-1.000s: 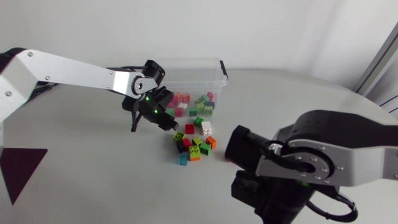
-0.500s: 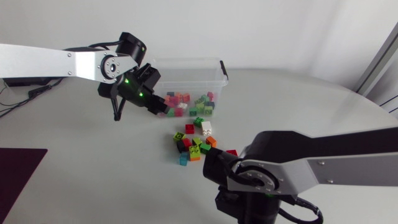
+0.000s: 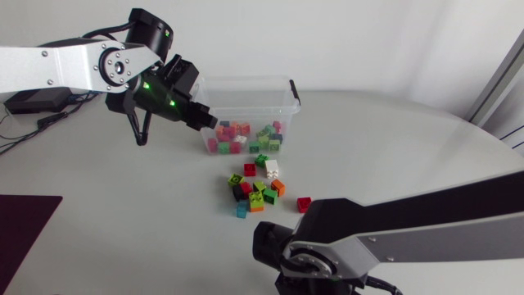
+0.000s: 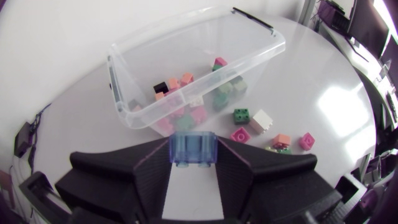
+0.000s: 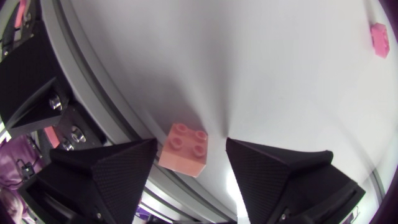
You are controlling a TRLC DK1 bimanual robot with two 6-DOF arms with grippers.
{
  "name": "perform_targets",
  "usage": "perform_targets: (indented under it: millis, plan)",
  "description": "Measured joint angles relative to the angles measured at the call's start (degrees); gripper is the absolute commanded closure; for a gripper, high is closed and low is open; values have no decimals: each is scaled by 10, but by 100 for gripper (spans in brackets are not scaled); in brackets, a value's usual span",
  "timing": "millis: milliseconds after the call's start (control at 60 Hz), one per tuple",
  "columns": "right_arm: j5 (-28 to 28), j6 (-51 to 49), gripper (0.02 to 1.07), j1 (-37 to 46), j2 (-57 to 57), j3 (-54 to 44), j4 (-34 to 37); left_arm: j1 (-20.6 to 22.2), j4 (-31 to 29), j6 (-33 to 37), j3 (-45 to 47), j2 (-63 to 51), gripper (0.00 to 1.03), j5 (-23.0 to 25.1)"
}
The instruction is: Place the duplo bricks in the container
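Observation:
A clear plastic container (image 3: 246, 92) stands at the back of the table with several coloured bricks in it. My left gripper (image 3: 208, 123) hangs by its front left corner, shut on a translucent blue brick (image 4: 193, 148); the container (image 4: 180, 25) lies just ahead of it. Several loose bricks (image 3: 255, 188) lie in a pile in front of the container, a red one (image 3: 304, 203) a little apart. My right arm (image 3: 327, 254) crosses the near side of the table and hides its gripper there. My right gripper (image 5: 192, 146) stands open around a salmon-pink brick (image 5: 182, 149) near the table's edge.
A dark mat (image 3: 24, 221) lies at the front left. In the right wrist view another pink brick (image 5: 378, 31) lies farther off on the white tabletop. The container has black handles at its ends.
My left arm has risen and drawn back from the pile to the container's corner, carrying the blue brick. My right arm has swung leftward along the near side, and its fingers have narrowed.

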State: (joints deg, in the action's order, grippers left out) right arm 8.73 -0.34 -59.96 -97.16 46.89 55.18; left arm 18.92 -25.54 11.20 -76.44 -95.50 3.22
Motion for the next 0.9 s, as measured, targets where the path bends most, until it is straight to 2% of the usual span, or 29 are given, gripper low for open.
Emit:
perform_targets:
  millis: [83,133,433,650,900]
  plan:
    - [3,2,64,1,0,0,2,0,17,-9,0,0,66,0]
    - [3,2,69,7,0,0,2,-1,34,-12,0,0,66,1]
    - [-15,1,74,57,45,1,5,2,106,-42,-20,-18,66,4]
    - [-22,-12,74,124,91,29,20,3,126,-65,-59,-75,62,-3]
    - [-25,-41,74,166,145,59,31,3,150,-80,-107,-130,62,-23]
